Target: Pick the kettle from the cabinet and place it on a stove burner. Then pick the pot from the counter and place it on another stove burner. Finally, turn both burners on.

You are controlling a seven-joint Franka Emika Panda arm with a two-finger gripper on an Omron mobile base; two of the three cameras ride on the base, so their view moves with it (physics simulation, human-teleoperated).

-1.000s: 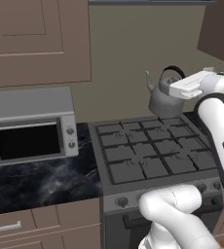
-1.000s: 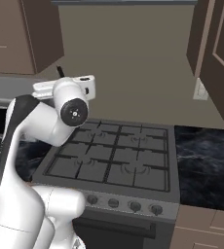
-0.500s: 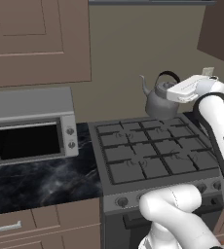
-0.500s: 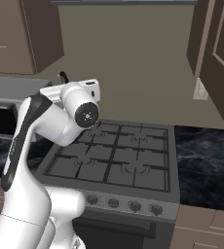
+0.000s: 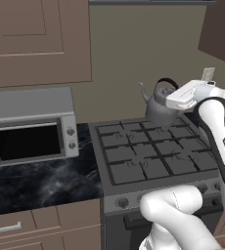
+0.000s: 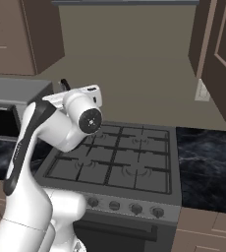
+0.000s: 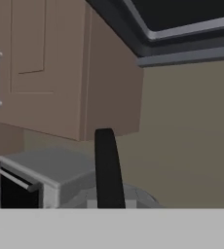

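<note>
Left base view: our hand (image 5: 169,97) clamps black arched handle of small grey metal kettle (image 5: 159,106), hovering in the air at front of stove; fingertips hidden. Grates bare around.

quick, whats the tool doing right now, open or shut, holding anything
Tool: shut on the kettle, gripping its black handle in the air at the front of the stove.
</note>
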